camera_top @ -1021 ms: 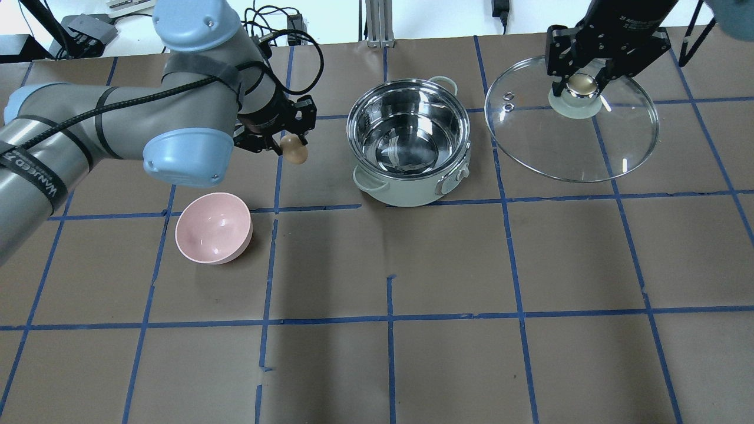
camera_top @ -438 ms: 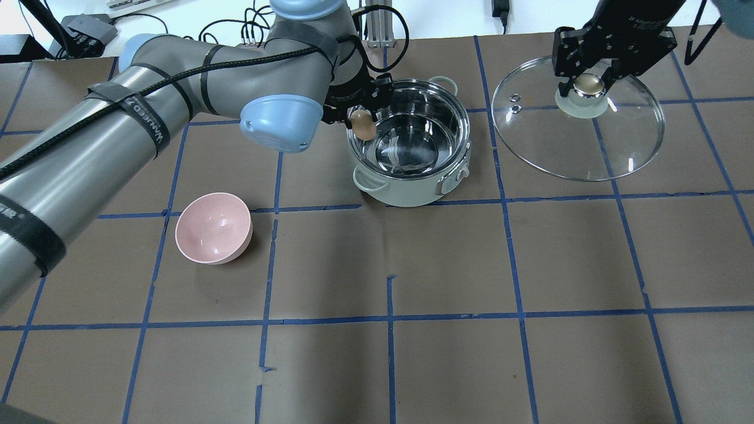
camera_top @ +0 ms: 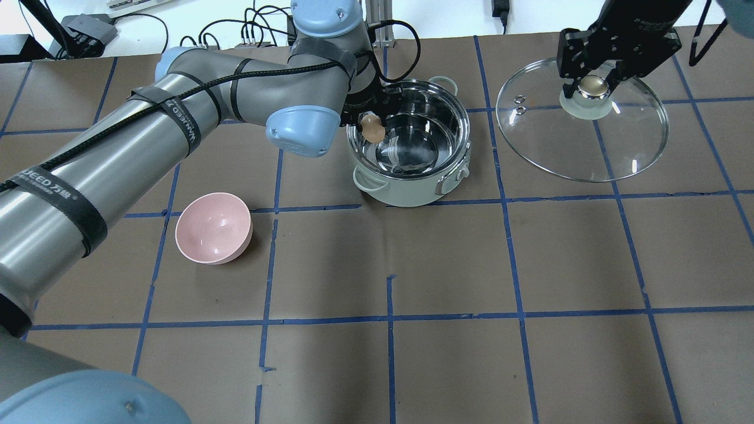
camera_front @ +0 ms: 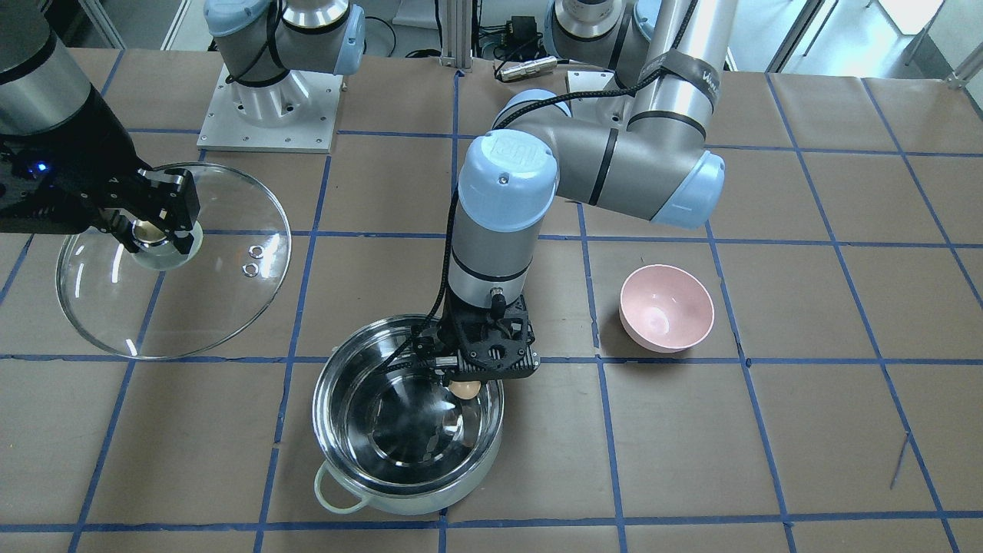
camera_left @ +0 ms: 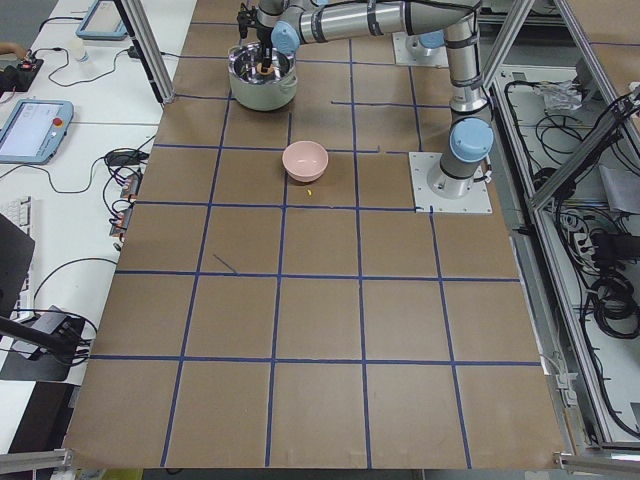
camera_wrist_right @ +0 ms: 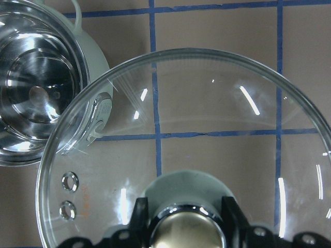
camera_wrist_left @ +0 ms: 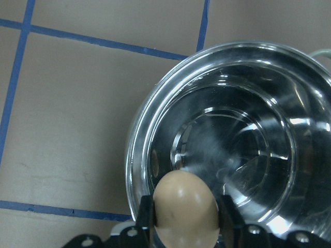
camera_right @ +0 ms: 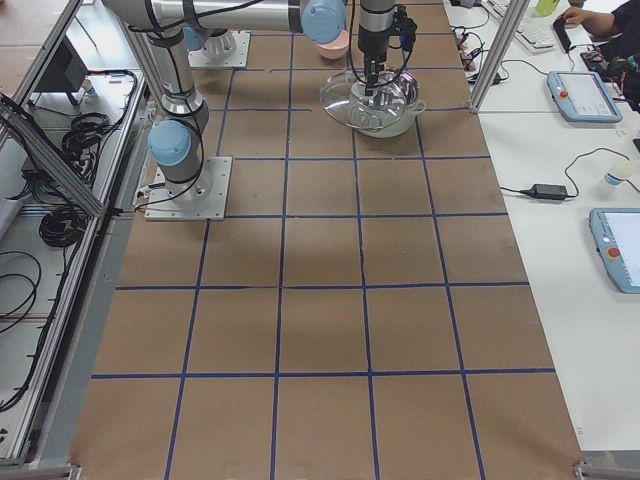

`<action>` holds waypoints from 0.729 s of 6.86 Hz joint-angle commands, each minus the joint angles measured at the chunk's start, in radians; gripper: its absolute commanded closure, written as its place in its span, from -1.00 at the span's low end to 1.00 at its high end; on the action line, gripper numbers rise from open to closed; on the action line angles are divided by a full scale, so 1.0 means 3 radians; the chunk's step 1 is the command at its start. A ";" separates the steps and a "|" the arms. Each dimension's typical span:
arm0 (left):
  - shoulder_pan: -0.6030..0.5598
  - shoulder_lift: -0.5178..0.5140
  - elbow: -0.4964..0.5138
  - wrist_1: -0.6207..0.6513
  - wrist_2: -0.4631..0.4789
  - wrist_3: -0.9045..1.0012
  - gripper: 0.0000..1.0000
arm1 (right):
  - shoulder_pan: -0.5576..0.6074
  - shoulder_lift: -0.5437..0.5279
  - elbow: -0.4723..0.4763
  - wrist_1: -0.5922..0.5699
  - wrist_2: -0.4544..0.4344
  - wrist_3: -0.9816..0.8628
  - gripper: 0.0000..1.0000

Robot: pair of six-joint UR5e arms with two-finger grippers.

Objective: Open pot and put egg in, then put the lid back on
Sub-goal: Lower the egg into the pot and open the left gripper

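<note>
Bowl (camera_top: 214, 228) and lid (camera_top: 589, 147) flank pot (camera_top: 406, 194), each apart, egg (camera_top: 371, 128) held above its edge.

Brown paper-covered table (camera_top: 447, 365), blue tape grid (camera_top: 389, 318), cables (camera_top: 259, 15) along far edge, white bench along the far side with pendants (camera_left: 35, 128), aluminium posts (camera_left: 142, 50) beside the bench, even bright light

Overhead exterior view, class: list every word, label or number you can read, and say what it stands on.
"VANJEED", roughly: black strap round the left arm.
Same word, partly legible: second strap lower on that arm.
White print on the right arm's black wrist: too blurred to read.
No readable text on the pot, lid, pink bowl or egg.
</note>
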 commanded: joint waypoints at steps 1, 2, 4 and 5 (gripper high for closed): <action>-0.0002 -0.0064 -0.0018 0.0061 0.0005 0.0140 -0.02 | 0.0000 -0.0004 0.0011 -0.0004 0.0001 -0.0018 0.37; -0.0002 -0.0054 -0.0024 0.0061 0.0015 0.0145 -0.39 | -0.0005 0.0001 0.0036 -0.0014 0.0001 -0.0023 0.37; 0.0029 0.0180 -0.0039 -0.0005 0.0076 0.0262 -0.90 | -0.0005 -0.0004 0.0052 -0.0035 0.0001 -0.0023 0.36; 0.0166 0.0419 -0.0024 -0.0461 0.0122 0.0440 -0.93 | 0.0000 -0.0004 0.0057 -0.0040 0.0001 -0.0023 0.33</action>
